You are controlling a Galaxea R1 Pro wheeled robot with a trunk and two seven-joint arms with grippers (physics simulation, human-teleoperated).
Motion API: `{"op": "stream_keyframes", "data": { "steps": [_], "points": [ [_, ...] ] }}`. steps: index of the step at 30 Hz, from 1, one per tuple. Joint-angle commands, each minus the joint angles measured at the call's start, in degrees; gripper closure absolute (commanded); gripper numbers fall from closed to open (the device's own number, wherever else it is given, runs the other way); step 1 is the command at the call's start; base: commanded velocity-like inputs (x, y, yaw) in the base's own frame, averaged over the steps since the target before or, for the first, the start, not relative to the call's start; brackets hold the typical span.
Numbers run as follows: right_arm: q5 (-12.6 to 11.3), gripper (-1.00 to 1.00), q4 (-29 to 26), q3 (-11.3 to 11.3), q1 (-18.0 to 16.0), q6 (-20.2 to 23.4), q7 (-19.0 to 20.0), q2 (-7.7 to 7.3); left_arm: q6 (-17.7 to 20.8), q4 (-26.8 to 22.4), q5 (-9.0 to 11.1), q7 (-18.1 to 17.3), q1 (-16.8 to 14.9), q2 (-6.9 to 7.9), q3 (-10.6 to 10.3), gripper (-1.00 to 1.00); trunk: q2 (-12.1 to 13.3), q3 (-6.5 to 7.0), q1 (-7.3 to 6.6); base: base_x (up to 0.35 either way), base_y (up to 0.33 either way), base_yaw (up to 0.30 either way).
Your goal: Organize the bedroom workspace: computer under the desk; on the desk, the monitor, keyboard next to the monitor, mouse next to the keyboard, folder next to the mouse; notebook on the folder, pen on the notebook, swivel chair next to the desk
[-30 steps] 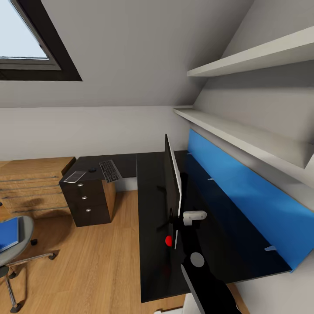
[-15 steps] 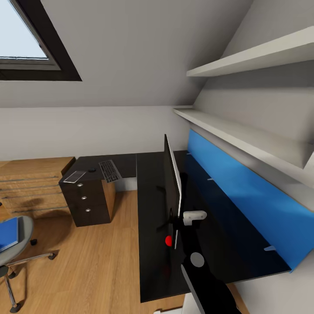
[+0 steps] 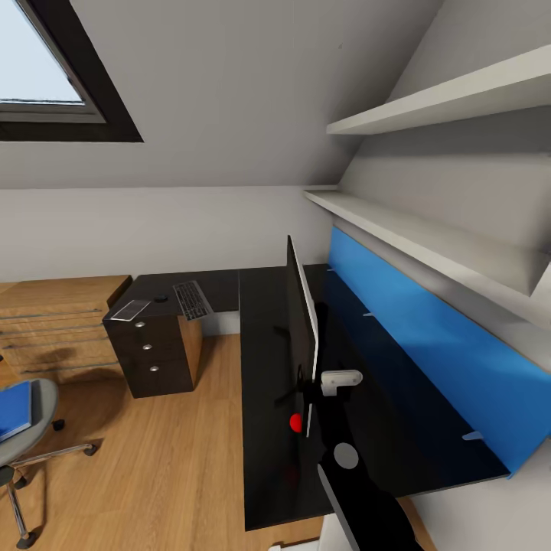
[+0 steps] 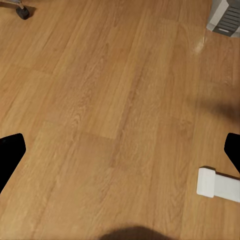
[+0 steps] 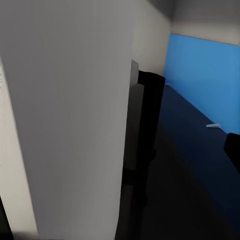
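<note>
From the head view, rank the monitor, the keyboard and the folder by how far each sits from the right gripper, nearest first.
1. The monitor: standing on the desk, right at the right gripper, which is at its lower edge.
2. The keyboard: on the desk's far wing, above the drawers.
3. The folder: off the desk, on the swivel chair at the left edge.

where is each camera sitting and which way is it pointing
Head view: up on the robot's head, looking down over the desk, monitor, keyboard and chair; the right arm shows.
Left wrist view: on the left arm, facing the wood floor; dark fingertips at both edges.
Right wrist view: on the right arm, close behind the monitor's grey back.
Shared: head and right wrist views both show the blue panel.
</note>
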Motion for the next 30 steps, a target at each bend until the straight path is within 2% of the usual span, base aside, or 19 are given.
{"op": "stream_keyframes", "data": {
  "steps": [1, 9, 16, 22, 30],
  "points": [
    [0.4, -1.0, 0.0, 0.1, -0.1, 0.0, -0.4, 0.0, -0.1, 0.0, 0.4, 0.1, 0.0, 0.01, -0.5, -1.0, -0.1, -0.13, 0.03, 0.0, -0.002, 0.0],
    [0.5, -1.0, 0.5, 0.3, -0.1, 0.0, -0.4, 0.06, -0.1, -0.1, 0.4, 0.1, 0.0, 0.01, -0.5, -1.0, -0.1, -0.13, 0.03, -0.113, 0.016, 0.0],
    [0.5, -1.0, 1.6, 0.7, -0.1, 0.0, -0.3, 0.16, 0.0, 0.0, 0.4, 0.2, 0.0, 0.01, -0.5, -1.0, -0.1, -0.13, 0.03, -0.298, 0.083, 0.0],
    [0.4, -1.0, 2.3, 3.1, -0.1, 0.0, -0.3, 0.12, 0.0, 0.0, 0.4, 0.1, 0.0, 0.01, -0.5, -1.0, -0.1, -0.13, 0.03, -0.316, 0.099, 0.0],
    [0.3, -1.0, 3.4, 3.6, -0.1, 0.1, -0.3, 0.14, 0.0, 0.0, 0.4, 0.2, 0.0, 0.01, -0.5, -1.0, -0.1, -0.13, 0.03, -0.317, 0.107, 0.0]
  ]
}}
